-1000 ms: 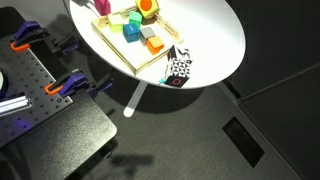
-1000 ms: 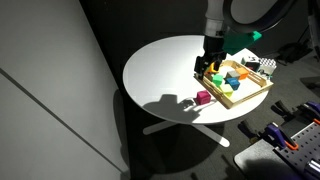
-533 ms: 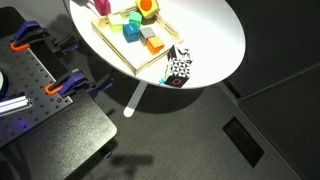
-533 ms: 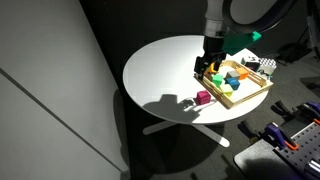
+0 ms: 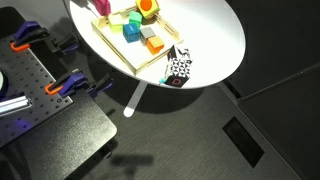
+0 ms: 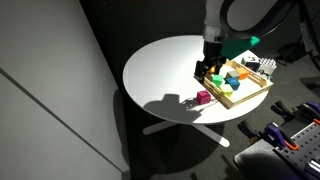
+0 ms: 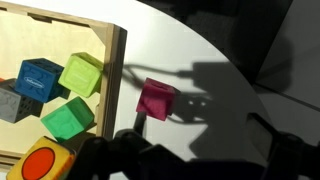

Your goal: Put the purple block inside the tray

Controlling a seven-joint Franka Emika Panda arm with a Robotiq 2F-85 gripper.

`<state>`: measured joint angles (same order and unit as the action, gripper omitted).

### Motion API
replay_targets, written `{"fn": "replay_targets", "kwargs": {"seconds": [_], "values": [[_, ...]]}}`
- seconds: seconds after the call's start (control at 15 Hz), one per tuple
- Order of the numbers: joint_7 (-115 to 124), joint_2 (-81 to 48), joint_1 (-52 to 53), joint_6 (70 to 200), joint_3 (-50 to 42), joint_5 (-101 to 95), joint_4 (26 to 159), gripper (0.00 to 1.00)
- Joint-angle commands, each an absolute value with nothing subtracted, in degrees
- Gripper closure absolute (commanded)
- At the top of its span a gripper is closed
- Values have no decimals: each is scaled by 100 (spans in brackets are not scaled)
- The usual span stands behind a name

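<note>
Purple block [image 7: 156, 99] on the desk [image 7: 170, 35], just outside the tray [image 7: 118, 62]
Tray holds a blue block [image 7: 40, 78], lime block [image 7: 82, 72], green block [image 7: 68, 118] and orange block [image 7: 45, 162]; can't tell if the jaws are apart or together

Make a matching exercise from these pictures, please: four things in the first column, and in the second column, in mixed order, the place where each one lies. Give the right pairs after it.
Things
1. purple block
2. blue block
3. black-and-white patterned object
4. orange clamp

Places
A. off the table, on the dark bench
B. inside the tray
C. on the bare table, outside the tray
D. at the table's edge, beside a tray corner

Pairs: 1-C, 2-B, 3-D, 4-A
</note>
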<state>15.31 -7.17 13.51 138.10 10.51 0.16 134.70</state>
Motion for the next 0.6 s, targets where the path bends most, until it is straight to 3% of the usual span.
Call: {"fn": "replay_targets", "kwargs": {"seconds": [0.0,0.53], "values": [[2045,-1159,1365,13842,926,-339,13200,0],[2835,-2140,1604,14259,548,-673,12731,0]]}}
